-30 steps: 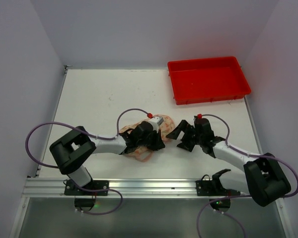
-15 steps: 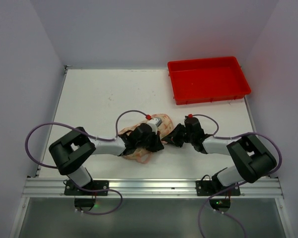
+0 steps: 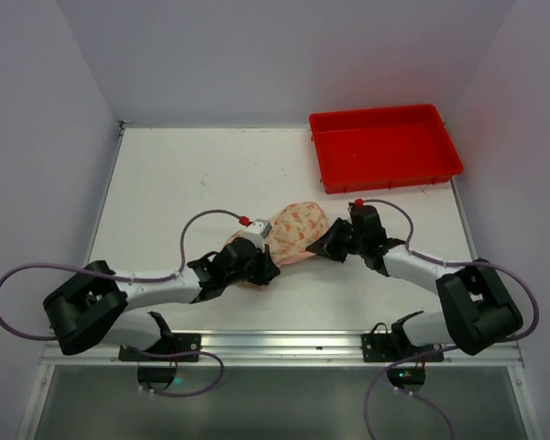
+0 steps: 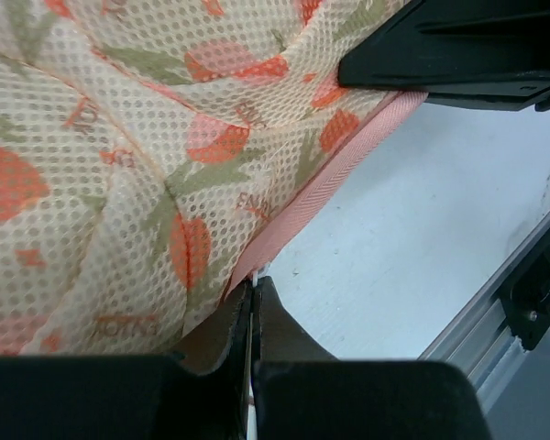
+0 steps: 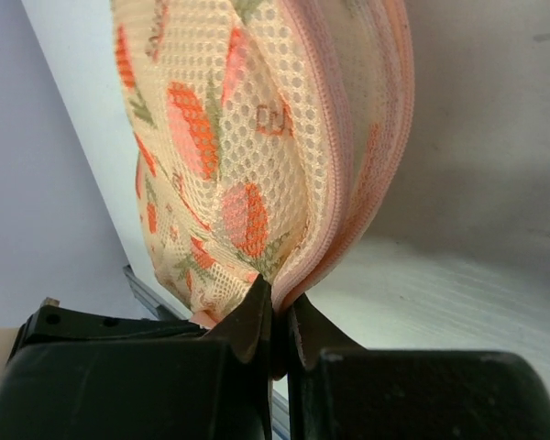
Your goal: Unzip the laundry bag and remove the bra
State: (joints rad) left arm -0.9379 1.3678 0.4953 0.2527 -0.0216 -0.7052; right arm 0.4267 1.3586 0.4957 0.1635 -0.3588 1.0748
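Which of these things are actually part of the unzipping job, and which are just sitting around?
Part of the job: laundry bag, left gripper, right gripper, both pinching its edge.
Just lying about: red tray, untouched at the far right.

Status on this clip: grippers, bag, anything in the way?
Both shut: left gripper on the bag at its pink edging, right gripper on its other end. No bra showing, zip state unclear. Nothing in the way; tray far right.
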